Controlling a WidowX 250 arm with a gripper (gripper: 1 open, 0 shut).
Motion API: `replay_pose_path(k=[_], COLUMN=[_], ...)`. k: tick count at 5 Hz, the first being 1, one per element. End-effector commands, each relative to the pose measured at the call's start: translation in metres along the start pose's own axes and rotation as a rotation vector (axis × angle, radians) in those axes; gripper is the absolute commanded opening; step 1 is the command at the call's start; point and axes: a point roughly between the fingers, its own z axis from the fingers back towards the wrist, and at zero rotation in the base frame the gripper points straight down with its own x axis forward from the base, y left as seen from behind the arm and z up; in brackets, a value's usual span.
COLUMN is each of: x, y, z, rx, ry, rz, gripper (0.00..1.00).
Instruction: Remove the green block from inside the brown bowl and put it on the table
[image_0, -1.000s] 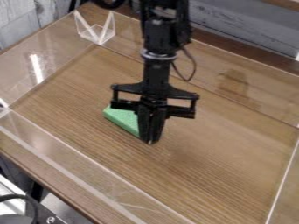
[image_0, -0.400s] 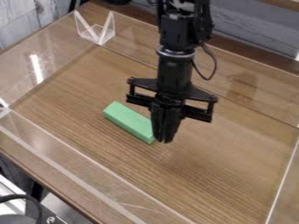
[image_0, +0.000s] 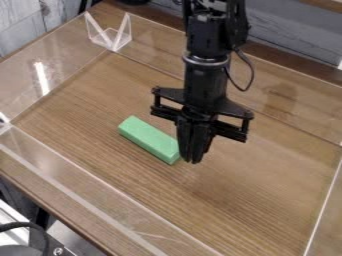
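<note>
With the gripper (image_0: 197, 152) pressed together, empty and just beside the green block (image_0: 148, 139) lying flat on the tabletop (image_0: 80, 110), your sideways swing could nudge it.

High oblique view over table (image_0: 94, 110)

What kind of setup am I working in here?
Probably a lab test bench: a wood-grain table fenced by low clear acrylic walls, with one green block beside the arm's hand.
</note>
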Motion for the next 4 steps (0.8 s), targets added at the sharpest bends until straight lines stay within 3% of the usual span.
replay_pose_path(k=[1,4], x=[0.0002,0.0020], y=[-0.0052,-0.0103], z=[0.0143,0.0133], rx=[-0.017,-0.027], ry=[-0.074,-0.112], rz=[-0.049,-0.129], gripper=[0.00,0.00])
